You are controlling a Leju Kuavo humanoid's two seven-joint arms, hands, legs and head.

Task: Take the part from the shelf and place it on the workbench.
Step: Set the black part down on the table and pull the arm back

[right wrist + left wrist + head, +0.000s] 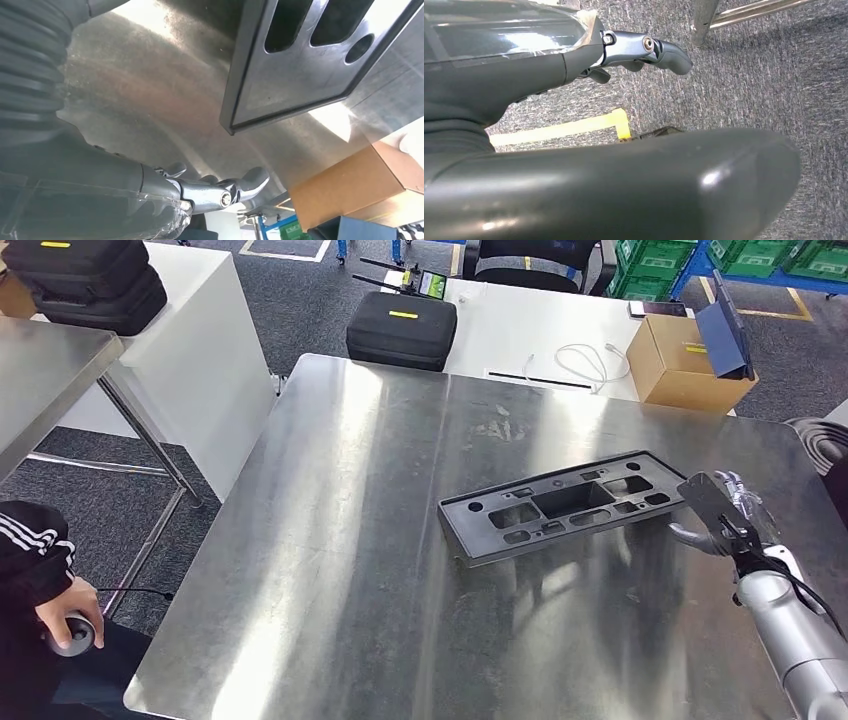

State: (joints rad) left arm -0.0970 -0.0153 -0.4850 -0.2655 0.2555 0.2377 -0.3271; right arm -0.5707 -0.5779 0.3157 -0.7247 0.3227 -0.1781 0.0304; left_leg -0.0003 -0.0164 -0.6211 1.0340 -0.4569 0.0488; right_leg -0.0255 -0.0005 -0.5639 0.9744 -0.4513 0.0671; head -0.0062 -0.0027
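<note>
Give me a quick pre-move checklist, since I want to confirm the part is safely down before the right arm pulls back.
1. Black part lying flat on the steel workbench: ok.
2. Part well inside the bench edges: ok.
3. Right hand holding nothing, just off the part's end: ok.
4. Contact between hand and part fully broken: cannot tell.
5. Left hand hanging over the floor, empty: ok.
6. Seated person away from the right arm: ok.

R hand (722,512) empty, fingers apart; L hand (644,52) empty.
</note>
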